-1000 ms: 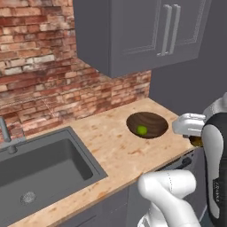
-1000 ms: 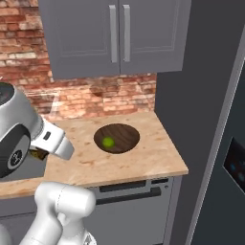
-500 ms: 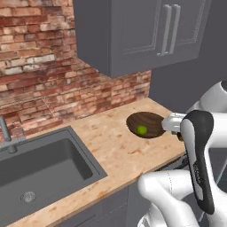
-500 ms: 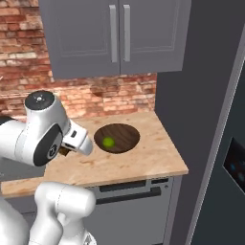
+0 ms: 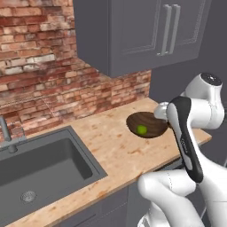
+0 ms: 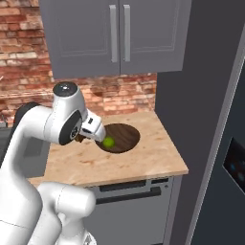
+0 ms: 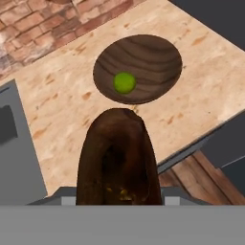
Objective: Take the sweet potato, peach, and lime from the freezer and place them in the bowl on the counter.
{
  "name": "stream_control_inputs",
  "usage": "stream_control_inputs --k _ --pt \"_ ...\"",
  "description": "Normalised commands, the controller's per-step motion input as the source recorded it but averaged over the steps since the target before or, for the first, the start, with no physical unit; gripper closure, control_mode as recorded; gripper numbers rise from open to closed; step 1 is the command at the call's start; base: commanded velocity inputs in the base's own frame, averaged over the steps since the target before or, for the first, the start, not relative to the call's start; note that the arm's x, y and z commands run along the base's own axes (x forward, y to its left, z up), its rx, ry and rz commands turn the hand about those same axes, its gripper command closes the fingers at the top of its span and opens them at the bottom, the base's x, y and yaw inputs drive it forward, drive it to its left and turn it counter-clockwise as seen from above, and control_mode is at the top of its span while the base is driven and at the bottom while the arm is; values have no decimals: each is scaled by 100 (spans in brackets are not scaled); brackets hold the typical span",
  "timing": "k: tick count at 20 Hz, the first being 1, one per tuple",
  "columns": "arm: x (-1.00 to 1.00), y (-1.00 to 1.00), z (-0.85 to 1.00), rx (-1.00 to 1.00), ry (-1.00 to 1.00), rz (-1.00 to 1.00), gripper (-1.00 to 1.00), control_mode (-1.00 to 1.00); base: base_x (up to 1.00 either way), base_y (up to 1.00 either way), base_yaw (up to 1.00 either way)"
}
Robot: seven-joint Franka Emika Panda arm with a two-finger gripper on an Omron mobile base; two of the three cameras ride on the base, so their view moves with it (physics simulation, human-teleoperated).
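The dark brown knobbly sweet potato rises close in front of the hand view, held in my gripper, which is shut on it; the fingertips are hidden behind it. Ahead lies the dark wooden bowl on the tan counter, with the green lime inside it. From the left base view, the hand hovers at the bowl's right rim, to the right of the lime. The freezer stands dark and tall at the right. The peach is out of view.
A grey inset sink with a faucet takes the counter's left part. Grey wall cabinets hang over the bowl, and a brick wall backs the counter. The counter's front edge runs just below the bowl.
The arm has swung in toward the bowl, carrying the sweet potato from beside the counter's edge to the bowl's rim. The lime and bowl have not moved.
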Motion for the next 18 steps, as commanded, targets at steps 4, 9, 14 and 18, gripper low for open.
stream_control_inputs --k 4,9,14,18 --pt "35 -17 -24 0 0 0 100 -100 0 0 0" --pt "5 -17 -33 0 0 0 100 -100 0 0 0" --pt "29 -17 -29 0 0 0 100 -100 0 0 0" --pt "31 -11 -32 0 0 0 100 -100 0 0 0"
